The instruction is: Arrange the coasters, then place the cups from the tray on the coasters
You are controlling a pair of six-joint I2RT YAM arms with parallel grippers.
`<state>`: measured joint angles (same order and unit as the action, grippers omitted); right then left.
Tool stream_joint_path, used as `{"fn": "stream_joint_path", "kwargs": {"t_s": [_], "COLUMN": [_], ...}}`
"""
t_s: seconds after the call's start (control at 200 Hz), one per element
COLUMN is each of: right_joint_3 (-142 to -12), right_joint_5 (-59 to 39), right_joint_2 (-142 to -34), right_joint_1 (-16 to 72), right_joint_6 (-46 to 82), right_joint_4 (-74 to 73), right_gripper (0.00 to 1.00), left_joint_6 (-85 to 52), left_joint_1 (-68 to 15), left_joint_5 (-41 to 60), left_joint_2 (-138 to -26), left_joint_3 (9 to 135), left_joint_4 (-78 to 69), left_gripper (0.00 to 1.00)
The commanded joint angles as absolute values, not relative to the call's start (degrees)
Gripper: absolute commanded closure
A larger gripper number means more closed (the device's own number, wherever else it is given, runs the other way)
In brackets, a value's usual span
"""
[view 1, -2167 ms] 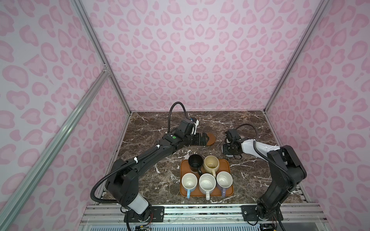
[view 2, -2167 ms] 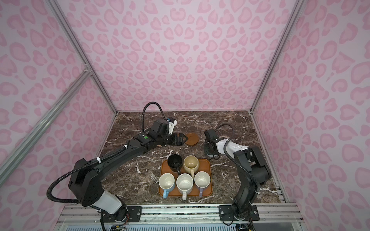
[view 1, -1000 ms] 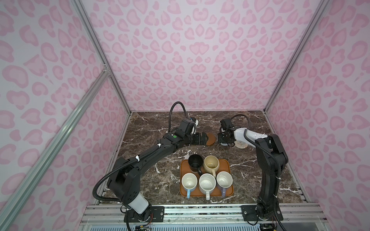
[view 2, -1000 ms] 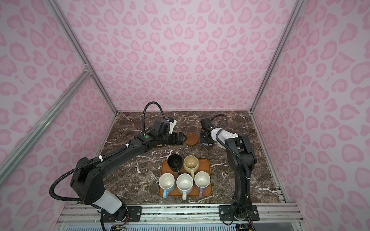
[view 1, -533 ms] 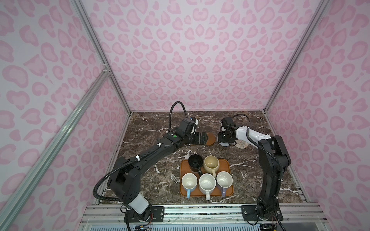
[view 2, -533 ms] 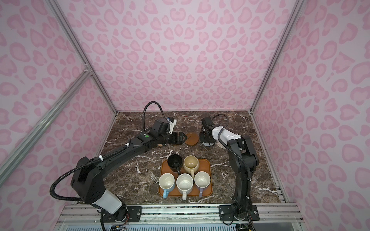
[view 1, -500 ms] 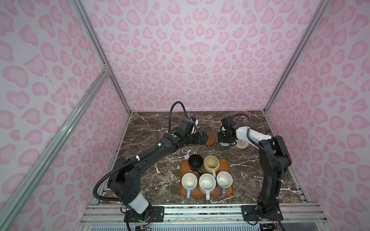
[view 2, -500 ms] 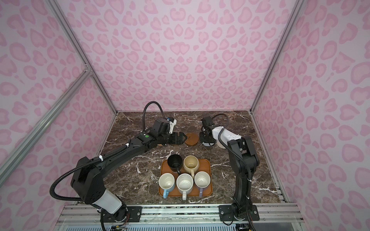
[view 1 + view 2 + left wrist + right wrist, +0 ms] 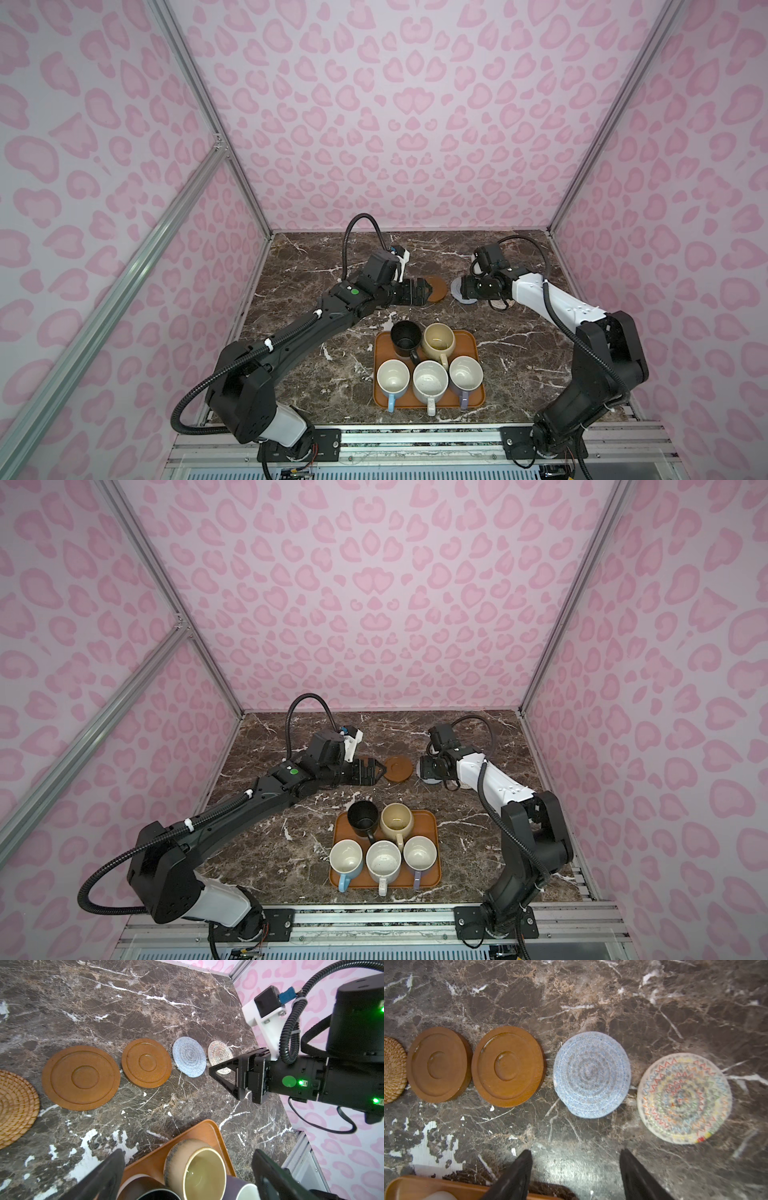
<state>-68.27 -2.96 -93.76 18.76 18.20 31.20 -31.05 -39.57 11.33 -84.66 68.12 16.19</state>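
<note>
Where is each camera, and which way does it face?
Top views: high at the front, looking down on the tray; left arm, right arm show.
Left wrist: low, faces the coasters; own fingers, right gripper show.
Right wrist: above the coasters, looking down; own fingers show.
Shared: grey-blue coaster, both wrist views.

five mugs (image 9: 430,380) on tray (image 9: 467,343); left fingers (image 9: 421,291) beside brown coaster (image 9: 439,286); right arm (image 9: 536,295) over grey coaster (image 9: 456,289)

Coasters (image 9: 146,1062) in row behind tray (image 9: 468,344)
</note>
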Motion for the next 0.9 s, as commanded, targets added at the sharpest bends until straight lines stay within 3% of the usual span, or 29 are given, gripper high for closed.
{"fn": "stream_joint_path", "kwargs": {"t_s": [0.0,0.32,0.895], "right_joint_3": [-66.0,-56.9,-59.7], "right_joint_5": [-0.6,0.8,-0.2], "right_joint_2": [-91.4,-83.6,-97.1], "right_joint_1": [18.0,15.6,7.5], "right_joint_6": [17.8,20.1,18.5], "right_joint_4": [33.3,32.9,26.8], "right_gripper": [0.31,0.36,0.5], "left_joint_6": [-31.4,-29.0,-27.8], "left_joint_1": [-40.6,-43.6,-43.9], "left_joint_5": [12.1,14.1,14.4], "left_joint_2": [-82.2,-77.8,-87.0], "left_joint_3": [67.3,66.7,73.8], "left_joint_4": [15.3,20.1,19.3], "left_gripper": [0.03,0.03,0.03]}}
